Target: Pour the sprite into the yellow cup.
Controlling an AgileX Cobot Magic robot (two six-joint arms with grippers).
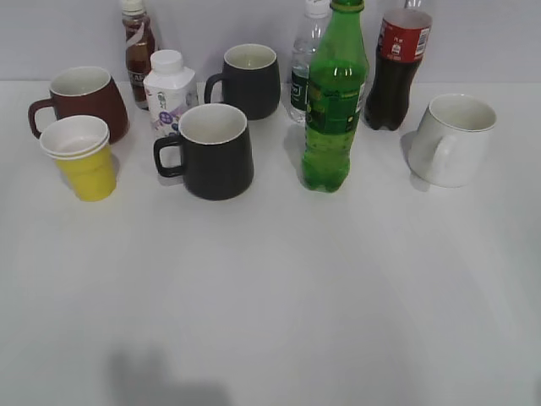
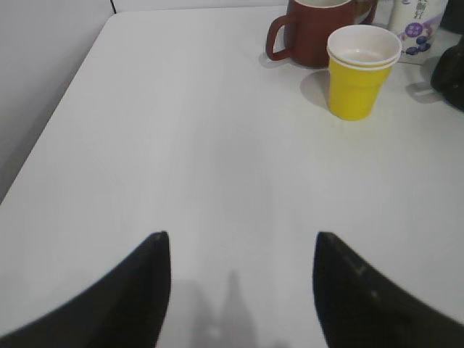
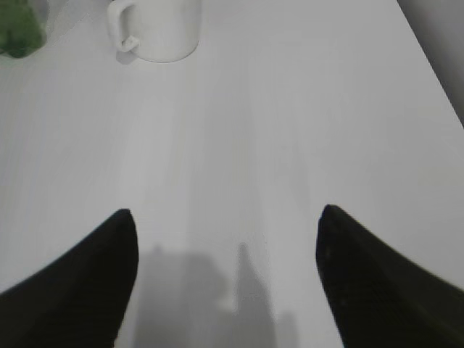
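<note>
The sprite (image 1: pixel 335 101), a tall green bottle with a green cap, stands upright at centre right of the table; its base shows at the top left of the right wrist view (image 3: pixel 18 32). The yellow cup (image 1: pixel 84 161) stands at the left in front of a dark-red mug, and also shows in the left wrist view (image 2: pixel 359 72). My left gripper (image 2: pixel 239 243) is open and empty over bare table, well short of the cup. My right gripper (image 3: pixel 226 217) is open and empty over bare table. Neither gripper shows in the exterior view.
A dark-red mug (image 1: pixel 84 100), two black mugs (image 1: pixel 213 150) (image 1: pixel 250 80), a white mug (image 1: pixel 455 139), a white milk bottle (image 1: pixel 169 91), a brown tea bottle (image 1: pixel 138 46), a clear water bottle (image 1: pixel 304 63) and a cola bottle (image 1: pixel 397 68) crowd the far half. The table's left edge (image 2: pixel 43 138) is near.
</note>
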